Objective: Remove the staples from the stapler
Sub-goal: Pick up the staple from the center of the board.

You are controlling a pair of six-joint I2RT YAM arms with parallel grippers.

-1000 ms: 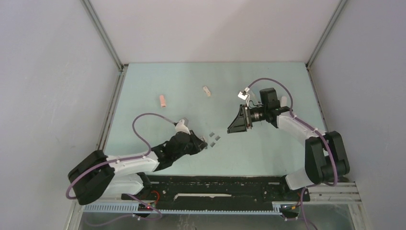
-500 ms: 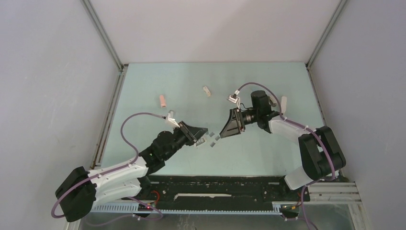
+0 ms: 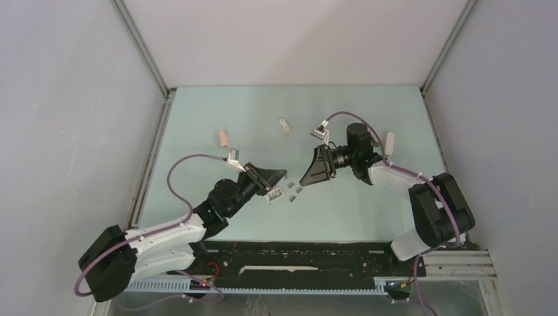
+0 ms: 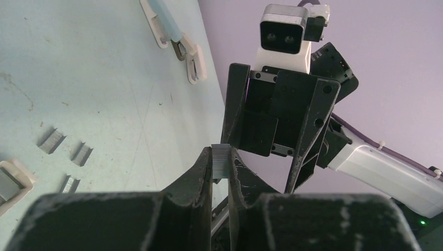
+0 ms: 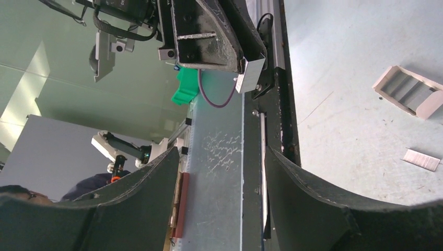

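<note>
My left gripper (image 3: 281,175) is shut on a short silver staple strip (image 4: 220,159) and holds it up off the table. The strip also shows in the right wrist view (image 5: 249,73). My right gripper (image 3: 306,172) is open and empty, facing the left one a short gap away, with its fingers (image 5: 308,183) spread wide. Loose staple strips (image 3: 293,189) lie on the table below and between the grippers; they also show in the left wrist view (image 4: 51,141). A small white stapler (image 3: 283,125) lies farther back.
A small white open holder (image 3: 276,195) with grey strips in it lies beside the loose staples, and also shows in the right wrist view (image 5: 407,91). A pink-and-white block (image 3: 224,138) lies at the back left. Another white piece (image 3: 389,141) lies behind the right arm.
My left gripper has risen from the table with the staple strip. My right gripper has moved left towards it, so the two now face each other closely.
</note>
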